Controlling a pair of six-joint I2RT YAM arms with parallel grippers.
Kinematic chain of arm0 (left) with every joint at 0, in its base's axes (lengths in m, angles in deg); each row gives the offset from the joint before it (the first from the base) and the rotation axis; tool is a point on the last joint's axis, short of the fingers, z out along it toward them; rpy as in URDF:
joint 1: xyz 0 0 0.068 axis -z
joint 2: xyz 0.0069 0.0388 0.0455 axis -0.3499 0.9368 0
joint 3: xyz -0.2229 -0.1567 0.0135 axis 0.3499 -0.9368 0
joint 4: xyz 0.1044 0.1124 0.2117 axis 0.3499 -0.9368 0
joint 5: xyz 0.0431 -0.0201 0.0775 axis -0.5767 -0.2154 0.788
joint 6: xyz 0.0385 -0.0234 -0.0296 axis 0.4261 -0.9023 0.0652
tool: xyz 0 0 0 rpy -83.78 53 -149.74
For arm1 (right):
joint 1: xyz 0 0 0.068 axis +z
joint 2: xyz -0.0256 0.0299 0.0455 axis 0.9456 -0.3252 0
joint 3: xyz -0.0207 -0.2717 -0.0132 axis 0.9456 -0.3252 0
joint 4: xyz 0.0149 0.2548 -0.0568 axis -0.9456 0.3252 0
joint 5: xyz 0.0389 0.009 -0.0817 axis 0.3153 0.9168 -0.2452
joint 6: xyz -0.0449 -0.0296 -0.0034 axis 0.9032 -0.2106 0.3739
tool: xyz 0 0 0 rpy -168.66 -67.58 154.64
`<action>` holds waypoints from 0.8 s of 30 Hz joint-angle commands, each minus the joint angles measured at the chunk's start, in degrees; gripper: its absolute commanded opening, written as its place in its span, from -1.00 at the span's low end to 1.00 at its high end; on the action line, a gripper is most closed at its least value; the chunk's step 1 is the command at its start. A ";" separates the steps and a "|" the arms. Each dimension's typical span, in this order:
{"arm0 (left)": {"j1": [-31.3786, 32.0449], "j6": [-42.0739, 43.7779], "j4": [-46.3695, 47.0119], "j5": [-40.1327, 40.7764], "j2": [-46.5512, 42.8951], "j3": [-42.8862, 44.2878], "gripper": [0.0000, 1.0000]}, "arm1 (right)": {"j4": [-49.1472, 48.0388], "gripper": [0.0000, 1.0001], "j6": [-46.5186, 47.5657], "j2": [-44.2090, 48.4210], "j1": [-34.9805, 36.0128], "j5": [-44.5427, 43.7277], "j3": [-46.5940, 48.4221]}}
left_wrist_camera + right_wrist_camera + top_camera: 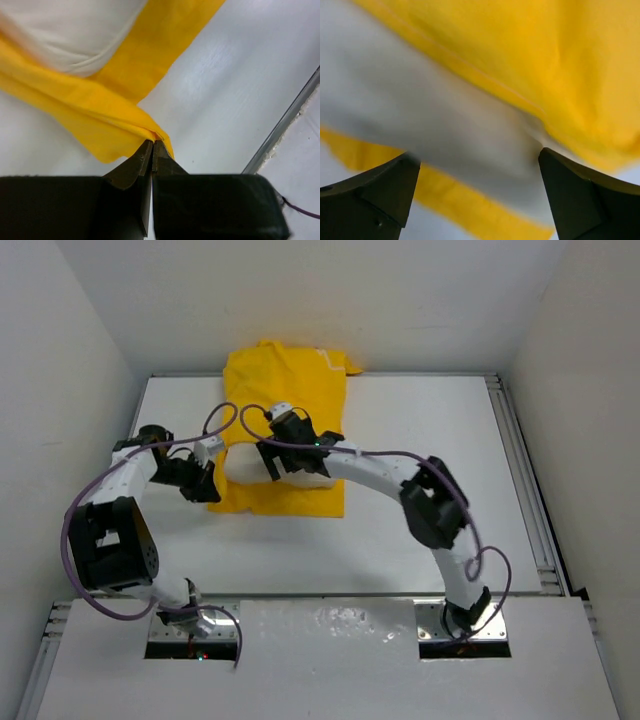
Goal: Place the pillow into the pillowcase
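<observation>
The yellow pillowcase (285,380) lies crumpled at the table's back middle. The cream-white pillow (243,464) shows at its near open end, lying partly inside the case between yellow layers. My left gripper (209,490) is shut on the pillowcase's near left corner. In the left wrist view the gripper (152,142) pinches a fold of the yellow pillowcase (100,112), with the pillow (75,35) beyond. My right gripper (276,464) is open above the pillow. In the right wrist view the gripper (477,160) straddles the pillow (435,115) just below the pillowcase's edge (545,60).
The white table (420,420) is walled at the back and on both sides. A metal rail (522,470) runs along its right edge, and another rail (290,120) shows in the left wrist view. Purple cables loop over both arms.
</observation>
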 commanded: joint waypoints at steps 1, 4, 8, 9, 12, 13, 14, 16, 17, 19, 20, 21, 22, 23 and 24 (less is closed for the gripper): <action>-0.58 -5.90 3.28 4.34 -2.28 -3.34 -1.00 | -7.15 0.98 -1.58 20.44 -2.56 7.24 -10.22; -0.94 -7.39 5.04 7.15 -2.19 -5.02 -1.00 | -11.02 0.76 -6.76 33.11 -4.32 11.56 -30.13; -1.29 -9.94 6.88 10.67 -3.42 -5.81 -1.00 | -10.50 -0.57 -17.01 39.98 -5.73 10.70 -45.51; -1.20 -10.21 6.63 11.02 -3.60 -5.81 -1.00 | -10.24 -0.57 -19.14 40.60 -6.34 9.12 -47.29; -0.68 -10.47 6.01 12.43 -4.39 -5.64 -1.00 | -9.45 0.28 -24.87 39.82 -10.12 7.71 -51.52; -0.06 -10.56 5.83 13.13 -4.48 -5.99 -1.00 | -8.31 0.57 -25.49 37.99 -11.52 6.74 -51.44; 0.12 -10.56 5.83 13.31 -5.00 -6.16 -1.00 | -7.35 0.65 -25.40 36.66 -11.71 5.86 -49.96; 0.56 -11.00 6.18 13.75 -5.53 -6.69 -1.00 | -5.94 0.74 -24.44 32.44 -11.89 3.31 -48.02; 0.64 -11.17 6.36 13.84 -6.05 -7.13 -1.00 | -5.15 0.78 -24.00 30.95 -11.80 2.96 -46.27; 0.73 -11.70 6.45 13.84 -6.50 -7.48 -1.00 | -5.05 0.79 -24.17 28.14 -11.71 3.04 -45.20; 0.73 -11.79 6.45 13.84 -6.93 -7.75 -1.00 | -5.49 0.78 -24.26 25.69 -11.71 3.30 -44.68; 0.73 -11.79 6.53 13.92 -7.46 -7.92 -1.00 | -6.80 0.77 -24.26 24.88 -11.27 4.44 -44.67; 0.73 -11.70 6.53 14.01 -7.55 -8.19 -1.00 | -7.16 0.74 -24.78 23.13 -10.84 4.62 -44.58; 0.73 -11.70 6.45 14.10 -7.73 -8.19 -1.00 | -7.07 0.63 -25.40 22.33 -10.22 4.62 -44.41; 0.73 -11.70 6.53 14.54 -7.73 -8.19 -1.00 | -6.55 0.53 -26.01 21.54 -10.04 4.71 -44.15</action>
